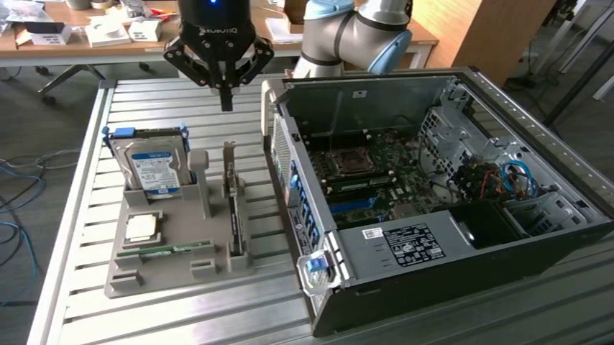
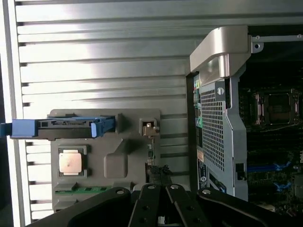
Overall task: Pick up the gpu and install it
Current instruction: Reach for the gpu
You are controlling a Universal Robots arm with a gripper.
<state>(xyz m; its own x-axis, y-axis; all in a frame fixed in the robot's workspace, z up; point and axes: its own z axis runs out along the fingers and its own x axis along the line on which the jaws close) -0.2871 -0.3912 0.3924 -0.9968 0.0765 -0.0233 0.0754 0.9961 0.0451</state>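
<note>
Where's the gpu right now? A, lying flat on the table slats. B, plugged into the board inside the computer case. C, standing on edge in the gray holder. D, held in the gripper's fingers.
C: the gpu stands edge-on in a slot of the gray holder, and the gripper hangs apart from it, holding nothing.
</note>
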